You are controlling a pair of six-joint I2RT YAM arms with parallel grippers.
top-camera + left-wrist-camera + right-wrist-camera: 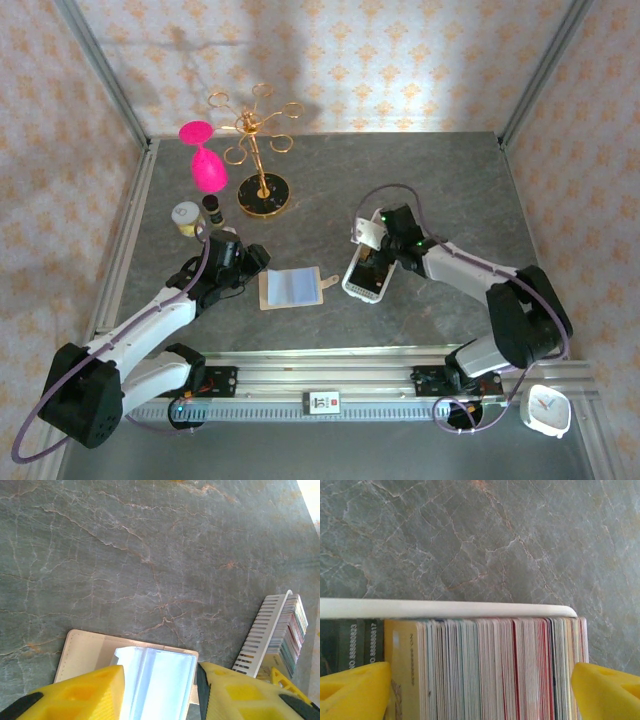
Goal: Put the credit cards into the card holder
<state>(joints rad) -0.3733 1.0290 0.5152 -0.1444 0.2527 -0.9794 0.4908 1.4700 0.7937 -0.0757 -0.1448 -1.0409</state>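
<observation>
**tomk:** So where are we with the credit cards (485, 675)?

**rigwatcher:** We see them packed on edge in a white tray (445, 608) on the grey worktop (470, 540), over on the right arm's side. It's a tight row in mixed colours. In the wrist view there's a yellowish one at the left end, with a dark card carrying printed numbers beside it.

**tomk:** And the right gripper (480, 680)?

**rigwatcher:** It's right over the row with its jaws spread wide. We see one yellow finger (355, 690) at each end of the stack.

**tomk:** OK, and the card holder (290, 288)?

**rigwatcher:** It's lying open and flat near the middle of the worktop, left of the tray and apart from it. It has a beige cover, and the clear bluish sleeves (165, 665) face up. The left gripper (159, 672) sits at the holder's left edge, jaws about halfway apart, with the sleeves showing between its fingers (80, 695).

**tomk:** Is it pinching them?

**rigwatcher:** No. The fingers line up with the sleeve edges, but they're just hovering above them.
</observation>
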